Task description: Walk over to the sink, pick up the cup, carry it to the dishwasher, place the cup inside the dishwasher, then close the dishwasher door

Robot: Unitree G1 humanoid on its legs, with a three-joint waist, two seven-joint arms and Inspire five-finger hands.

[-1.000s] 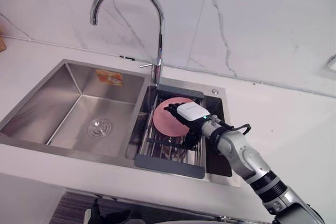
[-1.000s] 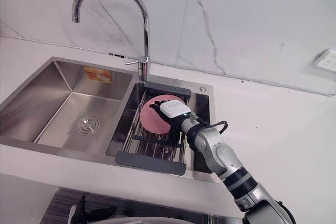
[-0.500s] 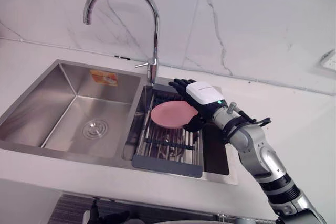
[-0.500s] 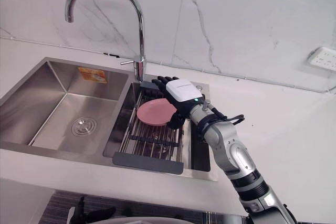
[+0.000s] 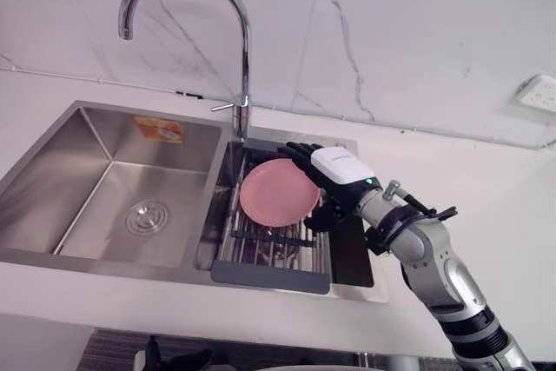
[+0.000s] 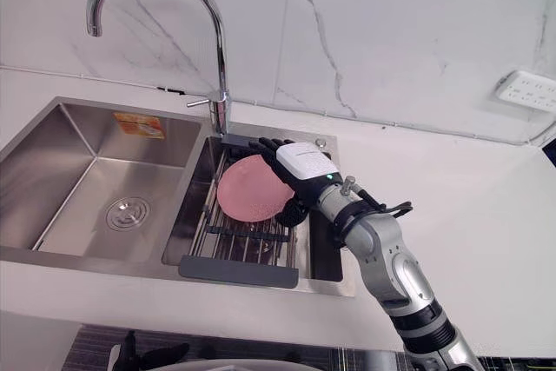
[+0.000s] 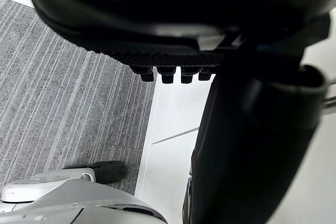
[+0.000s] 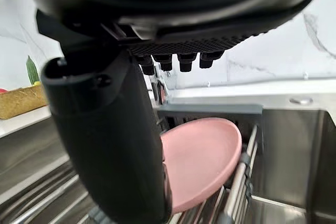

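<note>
Down at the left, over striped grey floor (image 7: 63, 103), hangs the left robot hand (image 7: 252, 129), idle; spread or closed cannot be told. In the sink (image 5: 104, 154), nothing different in the bare left basin, nor at the tall tap (image 5: 245, 67) behind the divider; both merely slide leftward in the eye views, which points to a turn of the head and not to any move of theirs. Right of the tap, over the wire rack (image 5: 269, 245) in the right basin, comes the real change: a pink plate (image 5: 276, 193), low among the bars a second ago and nearly level half a second ago, now tips up with its face toward the near left, resting in the rack. Not held: the right robot hand is open at its right edge, fingers (image 5: 300, 149) stretched out above it. No cup anywhere; only this plate. Reads as the plate set back in the rack, not carried over the white worktop (image 5: 486, 215) toward the dishwasher.
</note>
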